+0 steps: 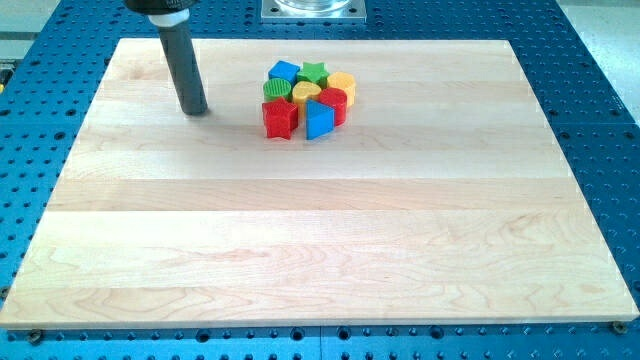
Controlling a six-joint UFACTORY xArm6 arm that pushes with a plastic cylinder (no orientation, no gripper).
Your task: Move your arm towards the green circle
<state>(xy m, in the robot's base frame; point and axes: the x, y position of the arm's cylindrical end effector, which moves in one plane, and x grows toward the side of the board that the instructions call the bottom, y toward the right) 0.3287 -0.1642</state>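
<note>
The green circle (275,90) sits at the left edge of a tight cluster of blocks near the board's top middle. Around it are a blue block (284,72), a green star (314,72), a yellow block (342,82), a yellow heart (305,93), a red block (333,103), a red star (280,117) and a blue triangular block (319,120). My tip (195,109) rests on the board to the left of the cluster, a clear gap away from the green circle and slightly lower in the view.
The wooden board (320,230) lies on a blue perforated table (30,200). A metal mount (313,8) shows at the view's top.
</note>
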